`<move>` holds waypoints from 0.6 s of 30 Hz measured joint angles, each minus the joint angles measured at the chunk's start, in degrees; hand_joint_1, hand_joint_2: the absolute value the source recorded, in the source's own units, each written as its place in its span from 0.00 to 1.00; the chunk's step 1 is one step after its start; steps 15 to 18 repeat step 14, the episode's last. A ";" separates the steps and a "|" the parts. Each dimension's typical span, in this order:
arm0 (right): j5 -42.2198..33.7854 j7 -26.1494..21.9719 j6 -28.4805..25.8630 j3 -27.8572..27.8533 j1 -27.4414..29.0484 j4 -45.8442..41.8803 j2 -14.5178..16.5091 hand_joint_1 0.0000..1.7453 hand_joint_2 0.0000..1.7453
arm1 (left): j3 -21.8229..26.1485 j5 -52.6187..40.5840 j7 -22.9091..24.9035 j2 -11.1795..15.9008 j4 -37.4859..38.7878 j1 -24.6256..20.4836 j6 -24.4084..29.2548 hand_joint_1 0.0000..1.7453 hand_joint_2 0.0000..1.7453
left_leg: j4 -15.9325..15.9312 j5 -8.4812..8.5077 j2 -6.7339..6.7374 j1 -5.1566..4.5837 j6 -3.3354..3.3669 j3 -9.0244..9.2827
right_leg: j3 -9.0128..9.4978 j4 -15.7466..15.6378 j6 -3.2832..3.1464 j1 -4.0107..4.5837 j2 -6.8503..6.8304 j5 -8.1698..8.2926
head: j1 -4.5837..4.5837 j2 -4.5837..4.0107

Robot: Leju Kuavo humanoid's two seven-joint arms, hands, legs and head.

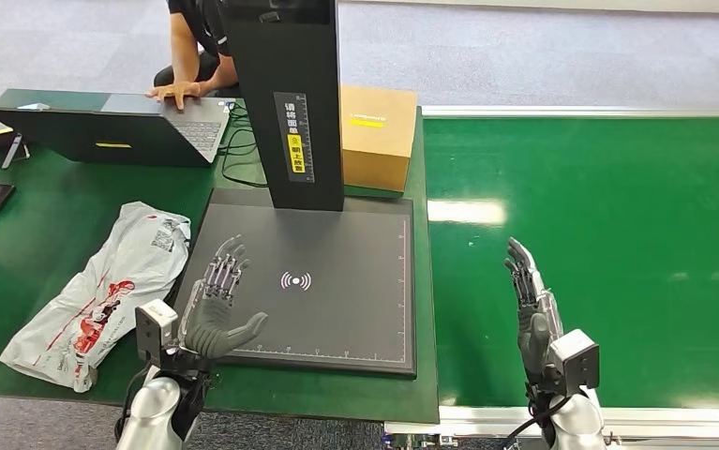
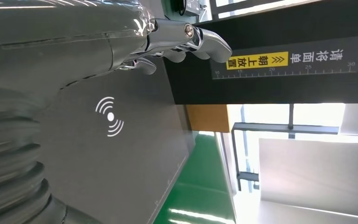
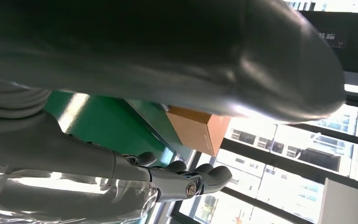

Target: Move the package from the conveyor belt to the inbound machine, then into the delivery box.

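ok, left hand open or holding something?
Open. The left hand hovers over the scanner pad with fingers spread and nothing in it; the white package lies apart on the table beside the pad.

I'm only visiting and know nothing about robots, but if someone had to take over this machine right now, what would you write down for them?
Left hand: open, holding nothing, above the near left part of the flat black scanner pad.
Right hand: open, holding nothing, above the near edge of the glossy green conveyor belt.
A crumpled white plastic mailer bag with red print lies on the green table, left of the pad.
A brown cardboard box stands behind the pad, beside the black scanner column.
Done: nothing that can be confirmed.
Left: nothing sits on the pad or the visible belt; wait for a package, scan it, box it.
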 joint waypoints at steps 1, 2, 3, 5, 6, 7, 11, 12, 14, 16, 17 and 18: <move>0.01 0.00 0.00 0.06 0.02 0.03 -0.01 0.00 0.00 | 0.00 -0.02 -0.02 0.05 0.01 0.07 0.09 0.00 1.00 | 0.00 0.00 0.00 0.00 0.00 0.00 | 0.00 0.00 0.00 0.00 0.00 0.00 | 0.00 0.00; 0.02 0.00 0.00 0.09 0.04 0.05 -0.01 0.00 0.00 | 0.00 0.02 -0.06 0.11 0.01 0.15 0.15 0.00 1.00 | 0.00 0.00 0.00 0.00 0.00 0.00 | 0.00 0.00 0.00 0.00 0.00 0.00 | 0.00 0.00; 0.02 0.00 0.00 0.11 0.05 0.08 -0.02 0.00 0.00 | 0.00 0.08 -0.10 0.16 0.01 0.23 0.19 0.00 1.00 | 0.00 0.00 0.00 0.00 0.00 0.00 | 0.00 0.00 0.00 0.00 0.00 0.00 | 0.00 0.00; 0.02 0.01 0.00 0.14 0.09 0.12 -0.04 0.00 0.00 | 0.00 0.19 -0.18 0.25 0.01 0.35 0.24 0.00 1.00 | 0.00 0.00 0.00 0.00 0.00 0.00 | 0.00 0.00 0.00 0.00 0.00 0.00 | 0.00 0.00; 0.02 0.01 0.00 0.14 0.11 0.14 -0.06 0.00 0.00 | 0.00 0.22 -0.19 0.27 0.01 0.37 0.26 0.00 1.00 | 0.00 0.00 0.00 0.00 0.00 0.00 | 0.00 0.00 0.00 0.00 0.00 0.00 | 0.00 0.00; 0.02 0.01 0.00 0.15 0.13 0.14 -0.09 0.00 0.00 | 0.00 0.25 -0.19 0.30 0.01 0.38 0.27 0.00 1.00 | 0.00 0.00 0.00 0.00 0.00 0.00 | 0.00 0.00 0.00 0.00 0.00 0.00 | 0.00 0.00; 0.02 0.00 0.00 0.15 0.26 0.16 -0.31 0.00 0.00 | -0.05 0.26 -0.20 0.36 0.13 0.33 0.36 0.00 1.00 | 0.00 0.00 0.00 0.00 0.00 0.00 | 0.00 0.00 0.00 0.00 0.00 0.00 | 0.01 0.00; 0.02 0.00 0.00 0.15 0.31 0.17 -0.33 0.00 0.00 | -0.09 0.26 -0.20 0.37 0.20 0.31 0.38 0.00 1.00 | 0.00 0.00 0.00 0.00 0.00 0.00 | 0.00 0.00 0.00 0.00 0.00 0.00 | 0.01 0.00; 0.02 0.00 0.00 0.15 0.39 0.17 -0.35 0.00 0.00 | -0.20 0.26 -0.21 0.40 0.33 0.27 0.41 0.00 1.00 | 0.00 0.00 0.00 0.00 0.00 0.00 | 0.00 0.00 0.00 0.00 0.00 0.00 | 0.00 0.00; 0.02 0.00 0.00 0.15 0.39 0.17 -0.35 0.00 0.00 | -0.20 0.26 -0.21 0.40 0.33 0.27 0.41 0.00 1.00 | 0.00 0.00 0.00 0.00 0.00 0.00 | 0.00 0.00 0.00 0.00 0.00 0.00 | 0.00 0.00; 0.02 0.00 0.00 0.15 0.39 0.17 -0.35 0.00 0.00 | -0.20 0.26 -0.21 0.40 0.33 0.27 0.41 0.00 1.00 | 0.00 0.00 0.00 0.00 0.00 0.00 | 0.00 0.00 0.00 0.00 0.00 0.00 | 0.00 0.00; 0.02 0.00 0.00 0.15 0.39 0.17 -0.35 0.00 0.00 | -0.20 0.26 -0.21 0.40 0.33 0.27 0.41 0.00 1.00 | 0.00 0.00 0.00 0.00 0.00 0.00 | 0.00 0.00 0.00 0.00 0.00 0.00 | 0.00 0.00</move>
